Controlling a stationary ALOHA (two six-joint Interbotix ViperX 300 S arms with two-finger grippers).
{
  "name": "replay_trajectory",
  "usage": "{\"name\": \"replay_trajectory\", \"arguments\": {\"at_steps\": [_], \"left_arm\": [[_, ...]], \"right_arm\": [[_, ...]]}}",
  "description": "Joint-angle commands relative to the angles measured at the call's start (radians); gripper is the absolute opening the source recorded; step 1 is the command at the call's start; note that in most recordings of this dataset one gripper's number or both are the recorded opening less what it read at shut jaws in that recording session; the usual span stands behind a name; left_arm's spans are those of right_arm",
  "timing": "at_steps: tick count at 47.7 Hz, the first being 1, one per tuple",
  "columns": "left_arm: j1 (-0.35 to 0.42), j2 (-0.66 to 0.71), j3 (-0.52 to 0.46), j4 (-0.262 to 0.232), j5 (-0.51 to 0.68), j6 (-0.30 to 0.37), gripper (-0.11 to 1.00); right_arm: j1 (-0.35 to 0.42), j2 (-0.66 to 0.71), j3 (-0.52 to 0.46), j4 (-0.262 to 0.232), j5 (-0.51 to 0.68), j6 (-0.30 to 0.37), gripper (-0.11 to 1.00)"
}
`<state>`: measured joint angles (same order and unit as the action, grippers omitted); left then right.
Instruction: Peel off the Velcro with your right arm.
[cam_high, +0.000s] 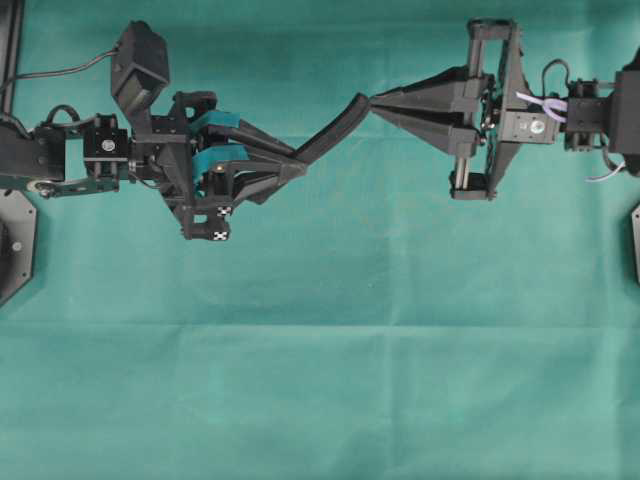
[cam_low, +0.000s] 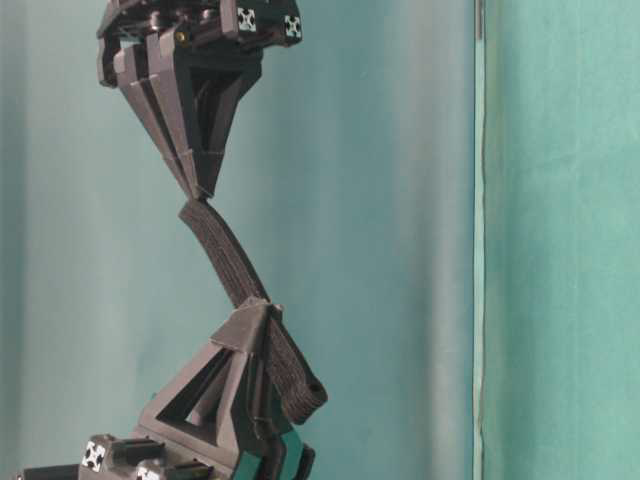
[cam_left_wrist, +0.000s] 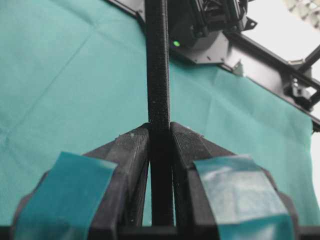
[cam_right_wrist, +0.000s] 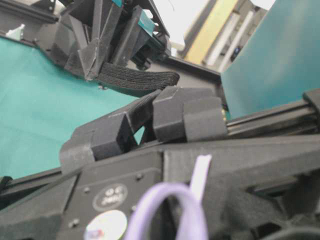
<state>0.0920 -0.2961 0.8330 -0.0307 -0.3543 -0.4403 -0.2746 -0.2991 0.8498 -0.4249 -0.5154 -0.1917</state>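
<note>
While the left claw (cam_high: 300, 160) clamps the Velcro (cam_high: 335, 128), the right claw (cam_high: 374, 100) pinches its tip.

We see a bench (cam_high: 320, 380) covered edge to edge with a green cloth (cam_high: 300, 300). The cloth shows faint fold creases running across it in the overhead view, one crossing in the upper third and another lower down. Black mounting plates (cam_high: 12, 250) rest on the cloth at the left and right edges. We cannot tell the bench's own surface beneath the cloth.
</note>
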Motion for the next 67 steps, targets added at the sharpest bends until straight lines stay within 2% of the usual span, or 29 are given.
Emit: {"name": "replay_trajectory", "arguments": {"at_steps": [1,25,67], "left_arm": [[0.005,-0.011,-0.026,0.0,-0.008,-0.002,0.1],[0.006,-0.014,-0.026,0.0,-0.005,-0.002,0.1],[0.006,-0.014,-0.026,0.0,-0.005,-0.002,0.1]], "right_arm": [[0.009,0.008,-0.02,-0.003,-0.002,-0.002,0.12],[0.04,0.029,-0.012,0.0,0.003,0.006,0.1],[0.144,0.222,-0.152,-0.005,0.04,0.002,0.1]]}}
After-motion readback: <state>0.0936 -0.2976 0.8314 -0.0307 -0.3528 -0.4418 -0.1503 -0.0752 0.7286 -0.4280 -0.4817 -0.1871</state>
